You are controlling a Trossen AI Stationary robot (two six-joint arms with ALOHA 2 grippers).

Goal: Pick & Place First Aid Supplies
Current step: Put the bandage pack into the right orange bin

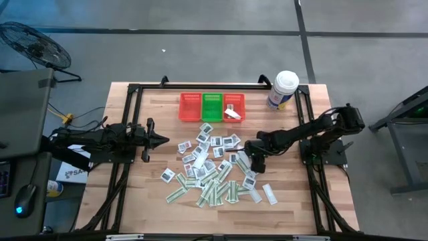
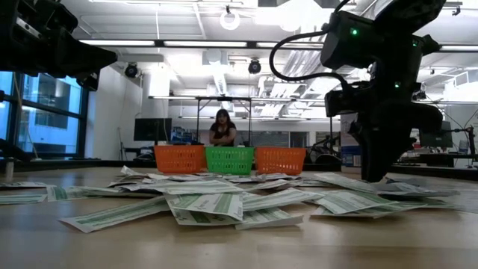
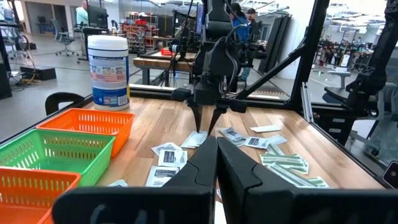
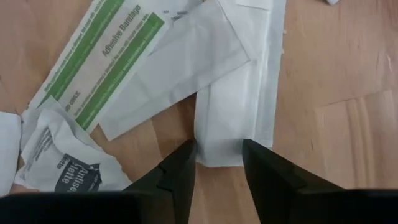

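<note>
The first aid supplies [image 1: 210, 171] lie scattered across the middle of the wooden bench [image 1: 134, 207], a loose spread of squarish white packets with dark print and narrow green-and-white strips, many overlapping. At the left edge of the bench the left tool [image 1: 162, 140] hangs above bare wood with its fingers closed together, pointing toward the spread and well clear of it. Behind the packets, along the far side of the bench, three small mesh baskets stand touching in a row: a red basket [image 1: 190, 107], a green basket [image 1: 212, 107] and a second red basket [image 1: 234, 106], the last holding a white packet. To the right of the baskets, near the far corner, a white tub with a blue label [image 1: 283, 89] stands upright. At the right side of the spread the right tool [image 1: 256, 165] is lowered onto the packets with its fingers partly open; in the right wrist view the two fingertips [image 4: 180, 163] straddle the end of a plain white packet [image 4: 233, 124] lying flat on the wood, beside a green-and-white strip marked "Adhesive Bandage" [image 4: 99, 53]. The packet is not lifted. In the low view a person [image 2: 222, 127] stands in the room beyond the baskets.
</note>
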